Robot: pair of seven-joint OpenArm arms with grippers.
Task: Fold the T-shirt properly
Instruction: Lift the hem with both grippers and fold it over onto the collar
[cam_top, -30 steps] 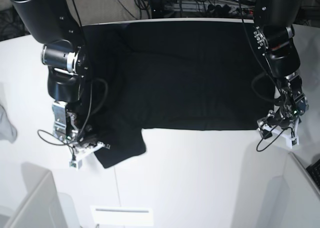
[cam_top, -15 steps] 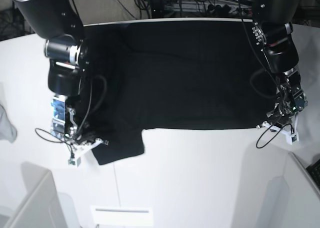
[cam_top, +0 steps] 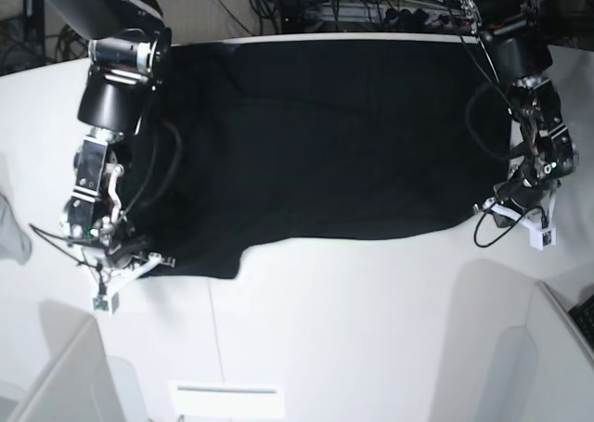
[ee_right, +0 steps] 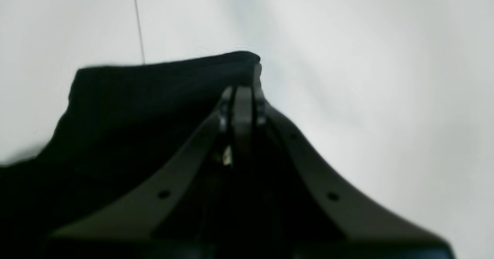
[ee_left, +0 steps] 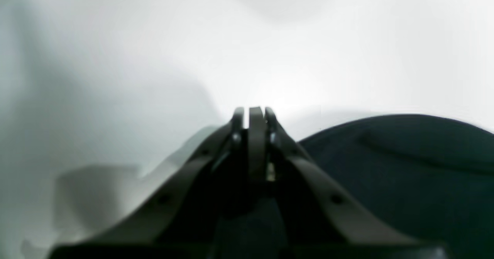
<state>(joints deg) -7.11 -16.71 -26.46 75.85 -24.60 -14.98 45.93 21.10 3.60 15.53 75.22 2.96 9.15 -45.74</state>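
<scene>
The black T-shirt [cam_top: 325,134] lies spread plain side up across the back of the white table [cam_top: 353,329]. My right gripper [cam_top: 130,264], on the base view's left, is shut on the shirt's near left corner. In the right wrist view its closed tips [ee_right: 242,93] pinch the black cloth [ee_right: 135,104] near its corner. My left gripper [cam_top: 506,220], on the base view's right, is shut at the shirt's near right corner. In the left wrist view its tips [ee_left: 251,114] are closed, with the cloth [ee_left: 405,166] beside and under them.
A grey cloth scrap [cam_top: 11,232] lies at the table's left edge. White box panels stand at the front left [cam_top: 56,376] and front right [cam_top: 557,348]. A white sheet [cam_top: 227,399] lies at the front. Cables [cam_top: 371,5] run behind the table.
The arm on the base view's left has moved left, drawing the hanging lower-left flap out and up. The other arm has shifted slightly. The shirt now lies wider and flatter.
</scene>
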